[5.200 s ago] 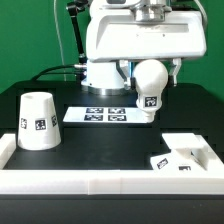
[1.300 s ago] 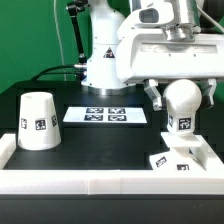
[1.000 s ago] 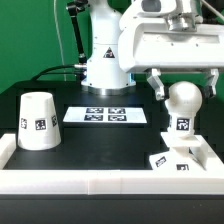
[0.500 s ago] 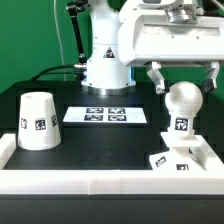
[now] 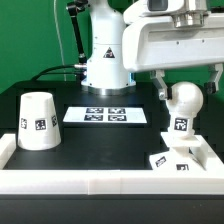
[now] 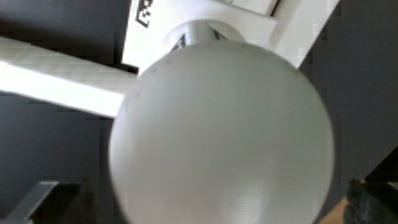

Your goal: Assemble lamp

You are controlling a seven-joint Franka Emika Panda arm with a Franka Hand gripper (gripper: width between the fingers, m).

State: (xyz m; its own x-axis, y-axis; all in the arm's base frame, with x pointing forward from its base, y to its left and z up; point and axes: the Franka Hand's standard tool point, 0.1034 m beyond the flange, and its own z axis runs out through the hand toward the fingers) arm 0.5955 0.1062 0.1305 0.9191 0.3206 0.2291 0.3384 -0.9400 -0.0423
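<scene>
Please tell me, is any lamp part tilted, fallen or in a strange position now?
Nothing stands out. The bulb stands upright on the base, the open fingers either side of it. The shade sits mouth-down on the table, apart.

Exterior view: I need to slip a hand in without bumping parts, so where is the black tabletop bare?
Bare patches: between the shade and the marker board, and in front of that board up to the white front rail. Crowded: the exterior view's right, where the bulb stands on the base under the open gripper.

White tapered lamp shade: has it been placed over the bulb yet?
No, the white tapered plastic shade stands alone on the table at the exterior view's left, far from the white ball-shaped bulb.
</scene>
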